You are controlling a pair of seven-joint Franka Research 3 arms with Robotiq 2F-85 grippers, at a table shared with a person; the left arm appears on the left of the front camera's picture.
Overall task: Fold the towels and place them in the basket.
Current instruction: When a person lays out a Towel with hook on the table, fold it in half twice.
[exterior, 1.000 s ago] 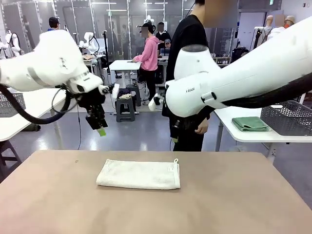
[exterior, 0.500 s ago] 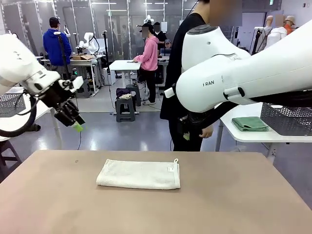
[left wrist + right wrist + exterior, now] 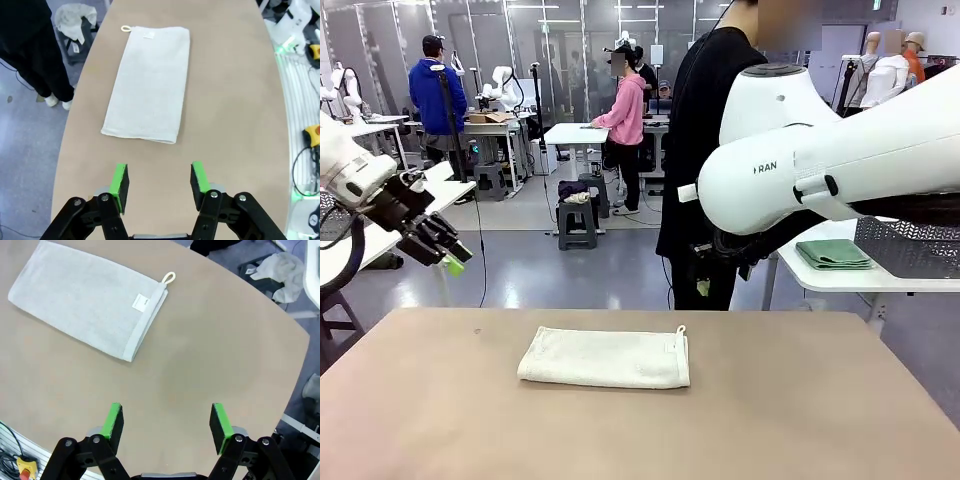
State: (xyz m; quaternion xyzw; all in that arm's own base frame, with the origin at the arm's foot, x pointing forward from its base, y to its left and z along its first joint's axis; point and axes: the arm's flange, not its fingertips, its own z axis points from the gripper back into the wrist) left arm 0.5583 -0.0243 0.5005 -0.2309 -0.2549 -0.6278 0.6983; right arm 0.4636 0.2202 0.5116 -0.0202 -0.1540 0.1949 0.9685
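An off-white towel (image 3: 605, 358) is lying folded on the table (image 3: 800, 420). The left gripper (image 3: 450, 262) is hovering off its left end, the right gripper (image 3: 166, 426) by the far edge, both open, gripping nothing. Beyond, a green towel (image 3: 833, 254) is sitting beside the basket (image 3: 910, 245).

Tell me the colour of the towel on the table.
Plain off-white towel, best seen in the left wrist view.

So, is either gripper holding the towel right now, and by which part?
Nothing is held: left gripper and right gripper are open, empty; the towel lies on the table, untouched.
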